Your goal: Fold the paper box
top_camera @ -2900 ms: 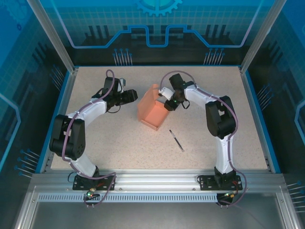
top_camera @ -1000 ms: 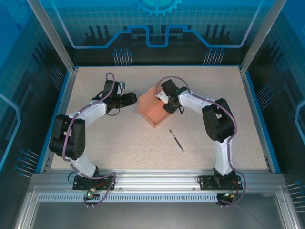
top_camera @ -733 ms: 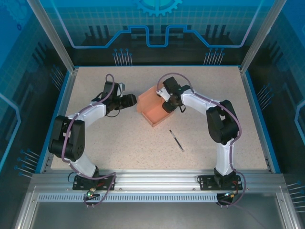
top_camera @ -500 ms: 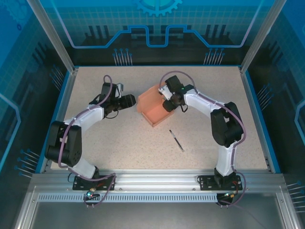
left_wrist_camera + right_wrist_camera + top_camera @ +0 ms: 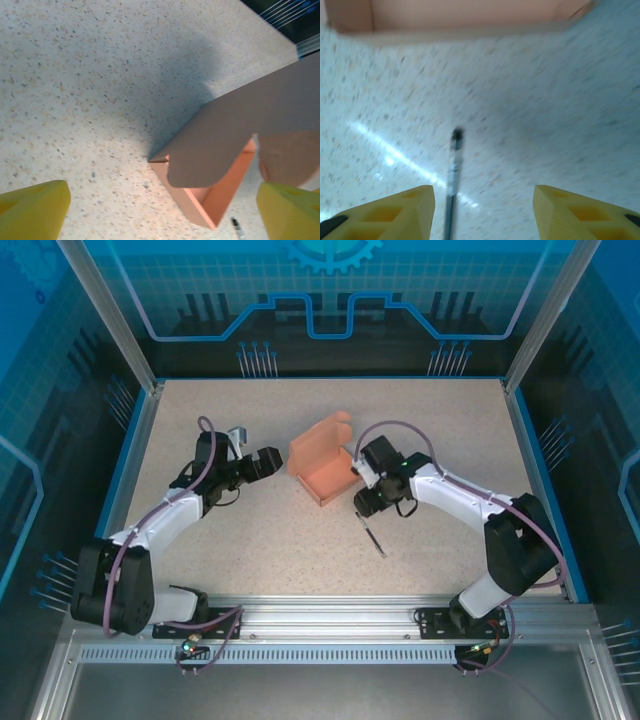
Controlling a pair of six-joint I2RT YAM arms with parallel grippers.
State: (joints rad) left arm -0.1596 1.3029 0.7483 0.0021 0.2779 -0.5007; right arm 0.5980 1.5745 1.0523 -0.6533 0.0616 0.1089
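The paper box (image 5: 322, 468) is a salmon-pink open tray sitting mid-table, its lid flap standing up at the back. The left wrist view has the paper box (image 5: 215, 170) ahead, with the lid hanging over the hollow. My left gripper (image 5: 268, 461) is just left of the box and apart from it; the left gripper (image 5: 162, 212) is open wide and holds nothing. My right gripper (image 5: 363, 504) hovers at the box's near right corner, above the table. The right gripper (image 5: 485, 210) is open and empty, and the box's near wall (image 5: 455, 17) lies along the top edge of that view.
A thin dark pen (image 5: 371, 533) lies on the speckled table (image 5: 250, 540) just in front of the box. In the right wrist view the pen (image 5: 452, 170) is on the table close to the left finger. Blue frame walls surround the tabletop.
Both grippers have let go of the box and pulled away. The left one drew back left and opened wide. The right one swung toward me, over the pen, and opened.
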